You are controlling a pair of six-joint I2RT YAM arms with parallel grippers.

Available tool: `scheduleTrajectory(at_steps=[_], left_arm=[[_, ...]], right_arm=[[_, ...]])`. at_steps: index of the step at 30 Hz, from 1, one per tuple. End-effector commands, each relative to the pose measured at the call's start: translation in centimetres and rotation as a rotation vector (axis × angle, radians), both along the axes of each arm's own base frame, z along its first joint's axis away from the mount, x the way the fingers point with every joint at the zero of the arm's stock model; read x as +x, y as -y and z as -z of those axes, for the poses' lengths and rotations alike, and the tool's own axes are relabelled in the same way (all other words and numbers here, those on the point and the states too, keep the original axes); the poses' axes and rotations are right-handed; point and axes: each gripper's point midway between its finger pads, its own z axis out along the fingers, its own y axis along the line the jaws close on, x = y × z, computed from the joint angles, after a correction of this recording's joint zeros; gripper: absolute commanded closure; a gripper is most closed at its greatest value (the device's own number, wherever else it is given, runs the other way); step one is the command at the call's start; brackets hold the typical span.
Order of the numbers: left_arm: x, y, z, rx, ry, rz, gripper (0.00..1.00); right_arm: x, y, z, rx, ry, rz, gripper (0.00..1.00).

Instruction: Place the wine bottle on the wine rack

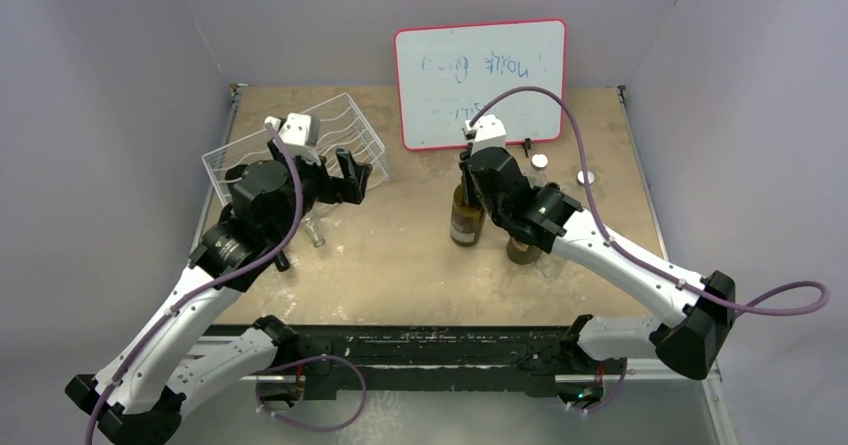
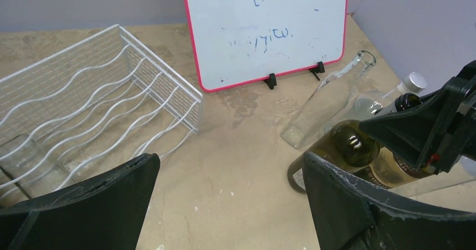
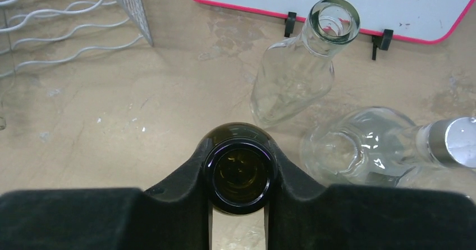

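Observation:
The dark green wine bottle stands upright on the table, right of centre. My right gripper is shut on its neck; in the right wrist view the fingers wrap the open mouth of the bottle. The bottle also shows in the left wrist view. The white wire wine rack stands at the back left and also shows in the left wrist view. My left gripper is open and empty at the rack's front right end, its fingers wide apart over bare table.
A red-framed whiteboard stands at the back. A clear bottle and a round clear bottle with a silver cap stand beyond the wine bottle. A second dark bottle sits under my right arm. A clear glass item lies by my left arm.

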Motion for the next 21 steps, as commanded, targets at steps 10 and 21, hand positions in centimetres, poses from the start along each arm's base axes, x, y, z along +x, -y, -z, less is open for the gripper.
scheduleTrajectory(at_steps=[10,21], left_arm=[[-1.2,6.2,5.0,0.005,0.092,0.360,0.00],[-1.9,8.1,8.9,0.000,0.081,0.477,0.01]], right_arm=[[-0.3,-2.2,-7.0,0.125,0.176,-0.172,1.00],[-1.6,-6.6,-12.6,0.307,0.194,-0.354,1.00]])
